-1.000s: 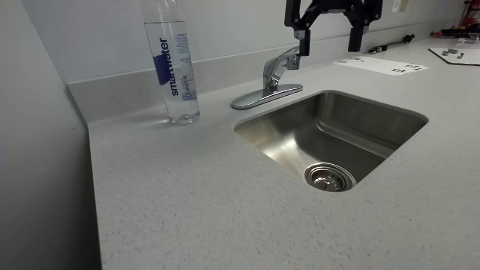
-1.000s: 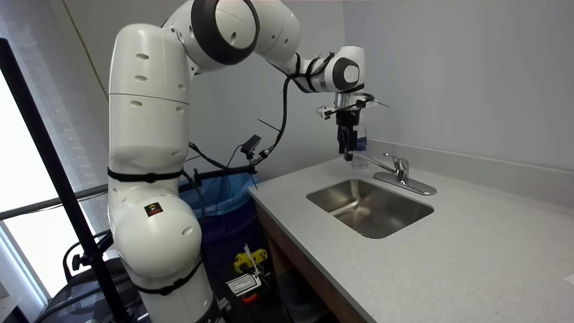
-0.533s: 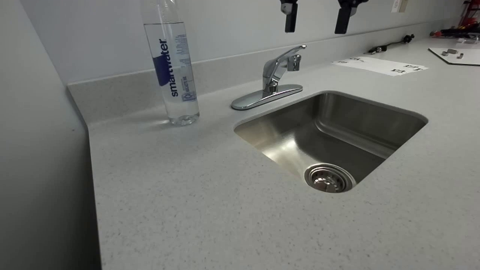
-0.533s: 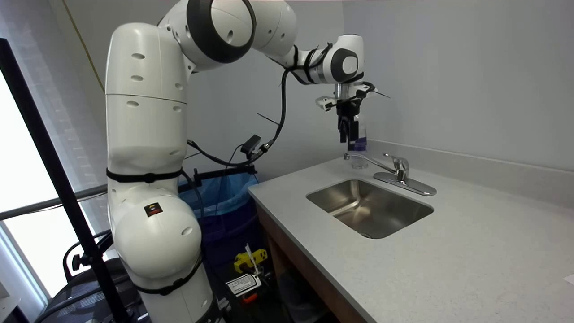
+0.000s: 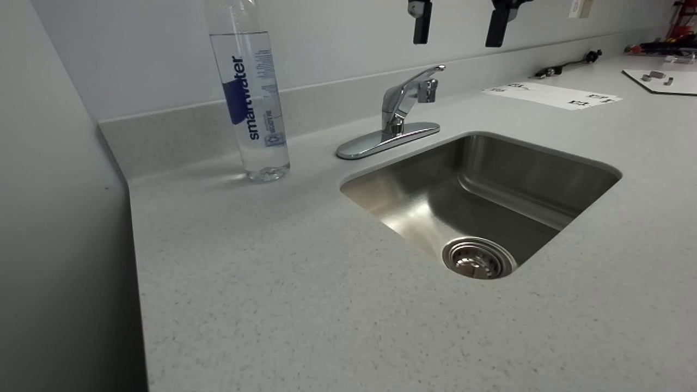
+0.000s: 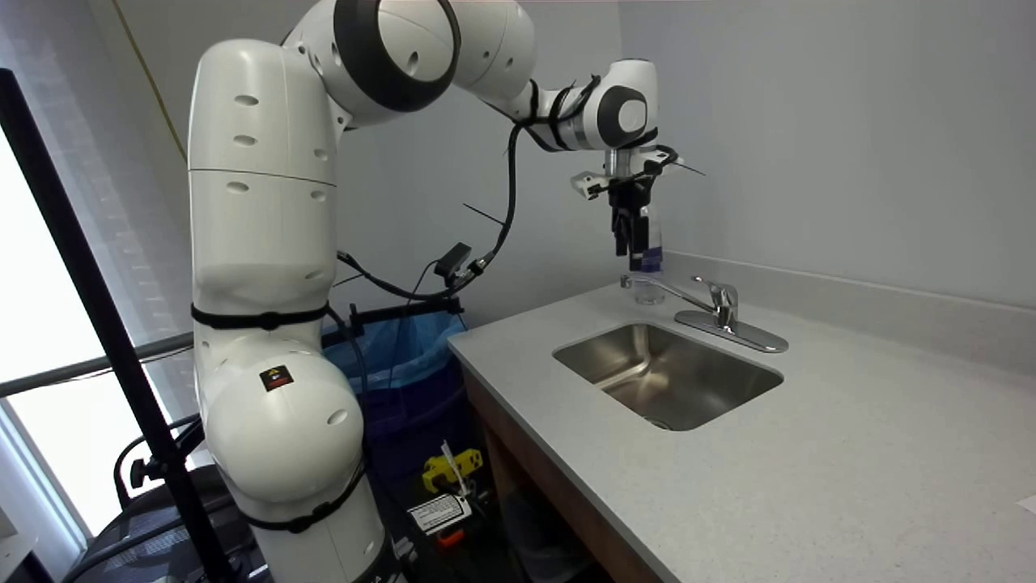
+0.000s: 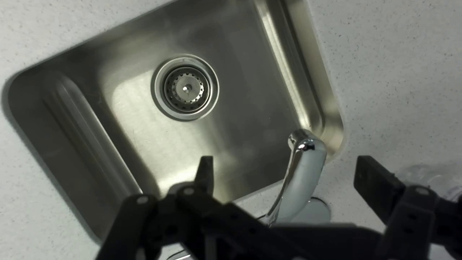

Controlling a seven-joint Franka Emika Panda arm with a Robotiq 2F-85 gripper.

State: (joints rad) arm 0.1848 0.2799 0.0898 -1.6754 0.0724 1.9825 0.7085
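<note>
Vertically lettered bottle (image 5: 251, 106): "smartwater"; jaws parted above faucet (image 5: 392, 106)

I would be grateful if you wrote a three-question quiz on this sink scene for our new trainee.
1. True or false: the tool hangs open, higher than the faucet.
2. How is the bottle on the counter placed: A) lying on its side, B) standing upright, C) upside down?
3. Fill in: in the wrist view, a round ____ is set in the floor of the sink.

Key: 1. True; 2. B; 3. drain
</note>
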